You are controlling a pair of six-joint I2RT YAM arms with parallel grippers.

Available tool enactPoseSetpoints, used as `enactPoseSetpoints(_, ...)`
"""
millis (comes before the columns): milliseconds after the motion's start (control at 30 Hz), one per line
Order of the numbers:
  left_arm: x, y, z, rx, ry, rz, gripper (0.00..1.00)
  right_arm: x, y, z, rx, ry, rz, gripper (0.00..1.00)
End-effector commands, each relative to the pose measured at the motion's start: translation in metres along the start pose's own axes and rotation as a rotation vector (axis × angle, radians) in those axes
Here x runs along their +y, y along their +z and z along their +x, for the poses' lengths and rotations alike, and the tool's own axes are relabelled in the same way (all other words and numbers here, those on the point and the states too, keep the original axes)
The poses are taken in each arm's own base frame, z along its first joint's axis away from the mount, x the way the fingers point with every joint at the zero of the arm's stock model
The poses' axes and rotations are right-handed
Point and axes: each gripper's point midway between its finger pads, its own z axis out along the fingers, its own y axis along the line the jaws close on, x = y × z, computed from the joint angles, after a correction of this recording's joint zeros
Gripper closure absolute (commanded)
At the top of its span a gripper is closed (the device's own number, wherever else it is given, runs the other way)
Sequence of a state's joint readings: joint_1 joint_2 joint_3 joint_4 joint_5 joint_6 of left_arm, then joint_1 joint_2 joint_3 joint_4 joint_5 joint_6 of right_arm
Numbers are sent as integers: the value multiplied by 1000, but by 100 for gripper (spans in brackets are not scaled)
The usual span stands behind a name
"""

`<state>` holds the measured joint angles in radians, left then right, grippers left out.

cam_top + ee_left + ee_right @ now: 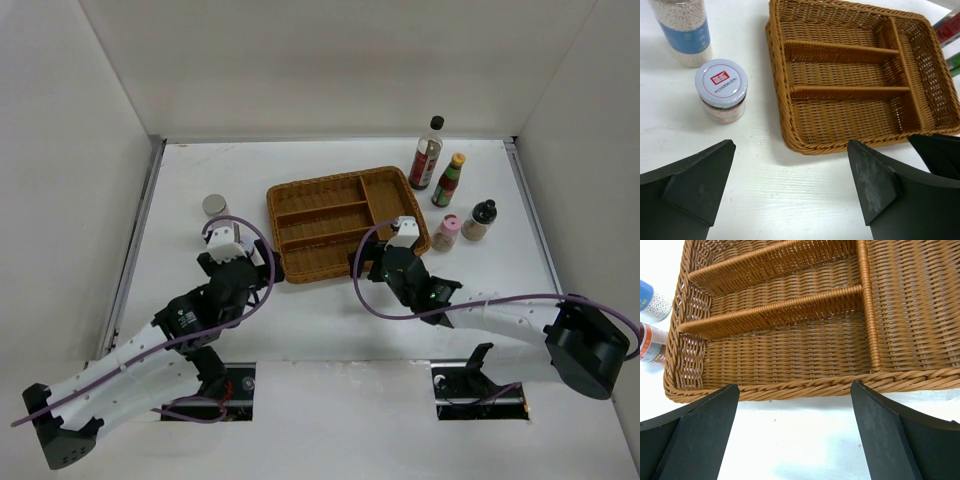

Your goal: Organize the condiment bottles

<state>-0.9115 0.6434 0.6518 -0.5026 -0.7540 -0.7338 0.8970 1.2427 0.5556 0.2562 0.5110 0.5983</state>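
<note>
The wicker tray has nothing in it. Right of it stand the tall dark red black-capped bottle, the yellow-capped sauce, the black-topped shaker and the pink-topped shaker. Left of it is the grey-lidded blue-labelled jar, which also shows in the left wrist view. A small purple-white-lidded jar stands nearer; in the top view my left wrist hides it. My left gripper is open and empty by the tray's near left corner. My right gripper is open and empty at the tray's near edge.
White walls close in the table at the left, back and right. The tray has three long compartments and one cross compartment at its right end. Purple cables loop over both wrists. The two left jars show at the left edge of the right wrist view.
</note>
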Motion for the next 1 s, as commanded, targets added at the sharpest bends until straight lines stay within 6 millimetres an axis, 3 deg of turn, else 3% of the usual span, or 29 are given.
enactPoseSetpoints(0, 11, -1, -12, -58, -36, -36, 0, 13, -3, -15, -55, 34, -47, 0)
enactPoseSetpoints(167, 33, 1, -18, -105, -18, -125, 0, 17, -5, -15, -61, 10, -64, 0)
enactPoseSetpoints(400, 52, 5, -33, -163, 67, -255, 0, 41, -20, -23, -117, 11, -179, 0)
enactPoseSetpoints(433, 55, 6, -36, -174, 80, -271, 0, 48, -24, -22, -118, 12, -219, 20)
enactPoseSetpoints(467, 56, 8, -38, -178, 95, -281, 0, 53, -26, -22, -120, 13, -254, 57)
enactPoseSetpoints(500, 57, 11, -40, -178, 115, -290, 0, 55, -27, -20, -115, 18, -274, 74)
enactPoseSetpoints(533, 57, 15, -40, -169, 141, -291, 18, 59, -29, -17, -103, 24, -298, 83)
enactPoseSetpoints(567, 58, 18, -41, -162, 161, -301, 47, 61, -30, -16, -92, 27, -315, 83)
enactPoseSetpoints(600, 60, 21, -40, -152, 170, -316, 56, 62, -30, -15, -88, 31, -323, 80)
enactPoseSetpoints(667, 64, 30, -36, -117, 184, -338, 45, 62, -30, -13, -84, 30, -326, 64)
enactPoseSetpoints(733, 67, 42, -25, -60, 202, -349, 21, 62, -29, -12, -82, 30, -330, 41)
enactPoseSetpoints(800, 70, 56, -14, -9, 209, -363, 11, 63, -29, -12, -83, 28, -334, 25)
enactPoseSetpoints(967, 65, 88, 1, 24, 204, -319, 9, 65, -27, -9, -79, 20, -340, 18)
